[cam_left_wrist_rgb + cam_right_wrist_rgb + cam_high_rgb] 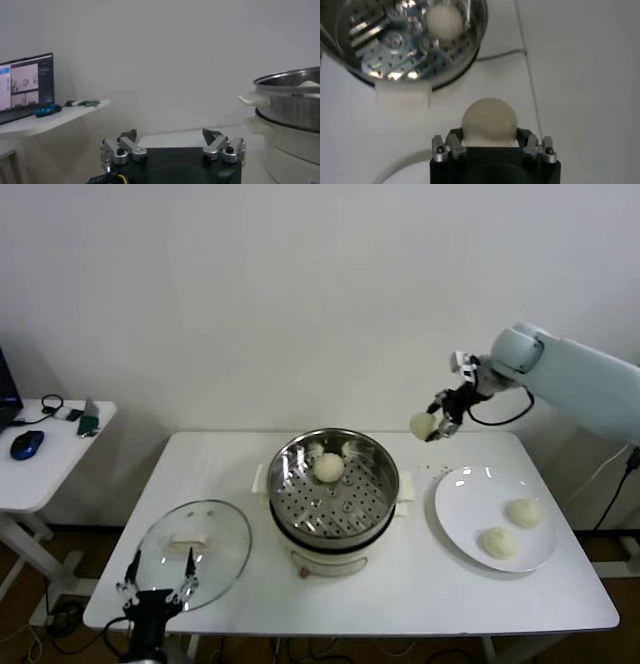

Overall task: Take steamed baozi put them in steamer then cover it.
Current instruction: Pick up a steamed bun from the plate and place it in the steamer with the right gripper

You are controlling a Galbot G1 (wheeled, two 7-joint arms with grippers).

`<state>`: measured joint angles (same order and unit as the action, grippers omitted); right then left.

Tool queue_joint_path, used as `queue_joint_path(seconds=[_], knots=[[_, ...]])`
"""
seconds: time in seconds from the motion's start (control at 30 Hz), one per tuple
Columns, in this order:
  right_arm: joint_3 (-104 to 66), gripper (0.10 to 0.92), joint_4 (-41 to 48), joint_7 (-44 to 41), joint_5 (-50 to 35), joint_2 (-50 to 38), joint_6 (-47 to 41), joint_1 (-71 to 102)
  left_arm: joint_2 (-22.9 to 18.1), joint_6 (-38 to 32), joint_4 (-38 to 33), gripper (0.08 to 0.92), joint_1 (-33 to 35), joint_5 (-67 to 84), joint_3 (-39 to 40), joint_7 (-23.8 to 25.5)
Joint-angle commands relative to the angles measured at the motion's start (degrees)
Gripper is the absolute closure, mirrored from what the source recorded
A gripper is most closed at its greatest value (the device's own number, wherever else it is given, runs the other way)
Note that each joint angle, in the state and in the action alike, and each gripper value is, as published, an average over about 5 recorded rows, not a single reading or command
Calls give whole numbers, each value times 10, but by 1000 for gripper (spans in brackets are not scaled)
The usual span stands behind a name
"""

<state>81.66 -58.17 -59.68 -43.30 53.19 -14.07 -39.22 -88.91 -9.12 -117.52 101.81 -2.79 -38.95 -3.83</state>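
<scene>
- The left gripper (158, 592) waits low at the table's near edge, its fingers spread and empty, just in front of the glass lid (194, 552); it is likely parked there so it can take the lid once the buns are in.
- The lid lies flat on the table (330, 599) to the left of the steamer (333, 496), out of the way so the pot's mouth is free for loading.
- On the white plate (455, 524) at the right, two baozi (500, 542) wait their turn.
- One bun (329, 467) sits on the perforated tray at the steamer's far side, leaving room nearer for the rest.
- Farthest back, the right gripper (432, 427) is clamped around a fourth bun (490, 121) and holds it high, off the steamer's far right rim; that height should let it pass over the steel wall.
</scene>
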Motion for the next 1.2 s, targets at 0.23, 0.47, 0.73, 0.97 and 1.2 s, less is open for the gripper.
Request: queue_joint_path(seconds=[0.23,0.47,0.73,0.97,1.2], knots=[[107,338,-106,63,-172,132,-48,-88,1,2,-29,177,22,-1,6,17],[132,338,-92,77,-179,208,-51,-61,2,14,-44,177,20,6,5,28],[144,338,-80,88,-170,259,-54,-19,5,12,-40,177,21,6,3,28],[154,338,-58,86,-151,281,-52,8,8,9,-34,177,23,9,-1,26],[155,330,-45,82,-134,284,-50,21,9,10,-31,177,21,9,-2,26]])
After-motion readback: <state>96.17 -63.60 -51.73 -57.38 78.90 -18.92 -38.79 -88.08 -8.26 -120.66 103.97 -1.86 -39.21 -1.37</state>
